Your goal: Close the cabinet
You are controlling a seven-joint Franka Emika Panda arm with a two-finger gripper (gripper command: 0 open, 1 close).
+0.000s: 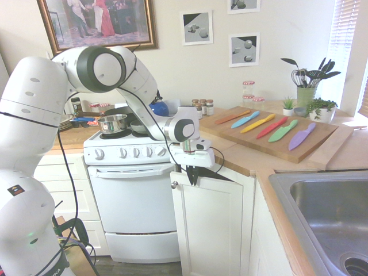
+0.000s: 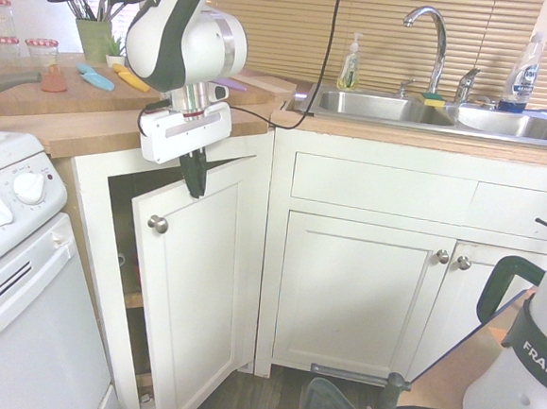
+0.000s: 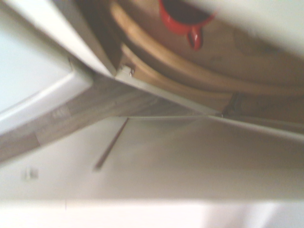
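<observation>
Kitchen corner, cabinet [image 2: 196, 284] ajar, interior mostly hidden, claw [image 2: 194, 174] closed, any contact with door unclear.

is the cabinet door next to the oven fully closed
No, the cabinet door stands ajar, with a dark gap showing between it and the frame on the oven side.

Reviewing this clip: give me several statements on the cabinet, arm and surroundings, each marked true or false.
1. The cabinet door stands ajar. True.
2. The hand is down by the sink faucet. False: it is at the top edge of the cabinet door.
3. A red mug shows in the wrist view. True.
4. The knives on the cutting board are all one color. False: they differ in color.
5. The saucepan sits in the sink. False: it is on the stove.
</observation>
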